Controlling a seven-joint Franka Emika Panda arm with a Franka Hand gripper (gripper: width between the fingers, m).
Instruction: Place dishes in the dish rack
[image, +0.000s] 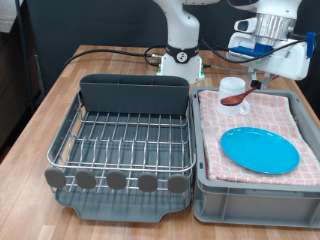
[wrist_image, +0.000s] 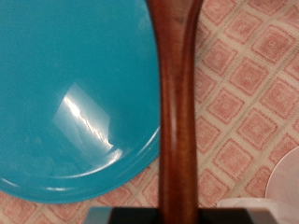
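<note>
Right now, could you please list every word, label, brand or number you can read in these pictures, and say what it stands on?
None can be read: nothing legible shows on the dish rack, plate, mug, wooden spoon, checked cloth or gripper.

Even, bright indoor light in both views; low resolution, wrist view soft.

Exterior view: diffuse overhead light, weak shadows under the dish rack (image: 122, 140) wires and at the grey crate (image: 258, 190) wall; small details grainy; robot's white shell near top edge slightly blown out. Wrist view: close-range blur on the wooden spoon (wrist_image: 177, 103) handle, a white glare streak on the plate (wrist_image: 75, 84), checked cloth (wrist_image: 248, 89) pattern soft, bottom edge dark.
</note>
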